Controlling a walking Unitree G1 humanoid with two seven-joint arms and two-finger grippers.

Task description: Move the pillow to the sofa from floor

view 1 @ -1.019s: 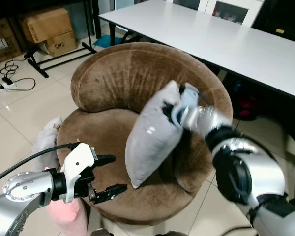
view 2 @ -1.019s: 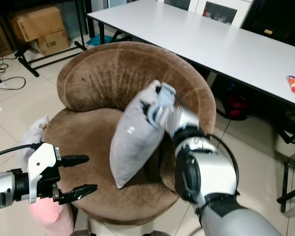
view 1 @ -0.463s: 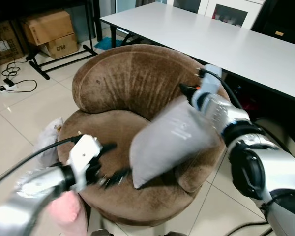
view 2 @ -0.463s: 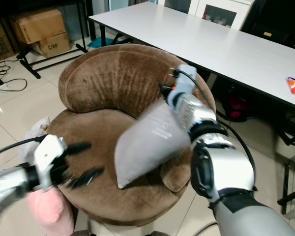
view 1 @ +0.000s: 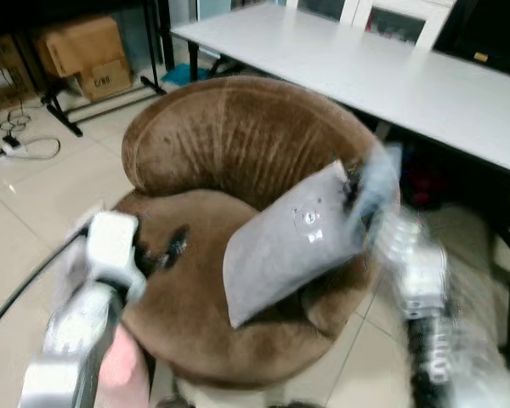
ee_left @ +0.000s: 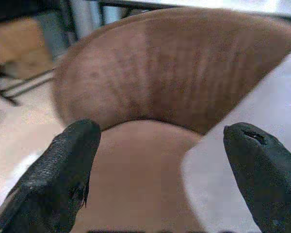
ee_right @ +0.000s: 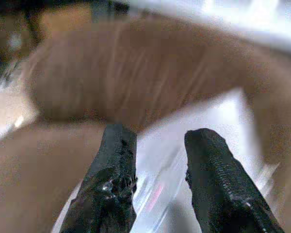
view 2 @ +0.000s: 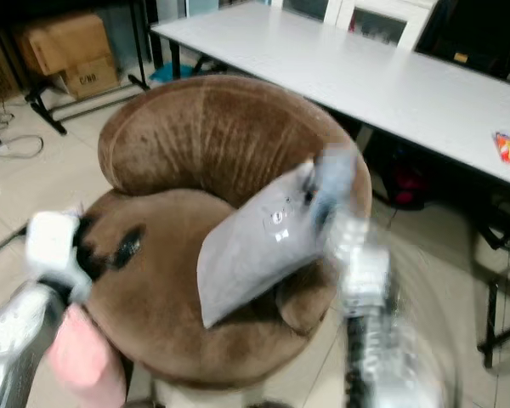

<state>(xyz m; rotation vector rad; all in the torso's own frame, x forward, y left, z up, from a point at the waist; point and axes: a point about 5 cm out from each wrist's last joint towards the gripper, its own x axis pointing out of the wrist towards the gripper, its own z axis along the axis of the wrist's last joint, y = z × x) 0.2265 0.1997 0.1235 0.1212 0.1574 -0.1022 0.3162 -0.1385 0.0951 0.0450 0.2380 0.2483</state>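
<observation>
**Grey pillow lying on the round brown sofa, both grippers near it**

The right gripper (ee_right: pixel 155 184) has its two black fingers (ee_right: pixel 114 179) parted with a gap between them, nothing pinched, and they point nearly level at the grey pillow (view 1: pixel 293 238) just ahead. In the head views this gripper is a blur at the pillow's upper corner, near the sofa's right arm; whether it touches the fabric cannot be told. The left gripper (ee_left: pixel 160 170) has its fingers (ee_left: pixel 63 170) spread wide, with the sofa's seat and curved backrest between them and the pillow's edge beside one fingertip. In the head views the left gripper (view 1: pixel 166 246) sits over the front left part of the seat, apart from the pillow.

The pillow rests on the brown sofa (view 1: pixel 229 136), tilted: its lower corner is on the seat cushion near the front, its upper end leans toward the sofa's right side.

Behind the sofa stands a long white table (view 1: pixel 391 68). To the sofa's far left, cardboard boxes (view 1: pixel 81 51) sit on the tiled floor (view 1: pixel 17 212), with a cable (view 1: pixel 21 146) nearby. Something pink (view 2: pixel 85 357) lies by the sofa's front left edge
</observation>
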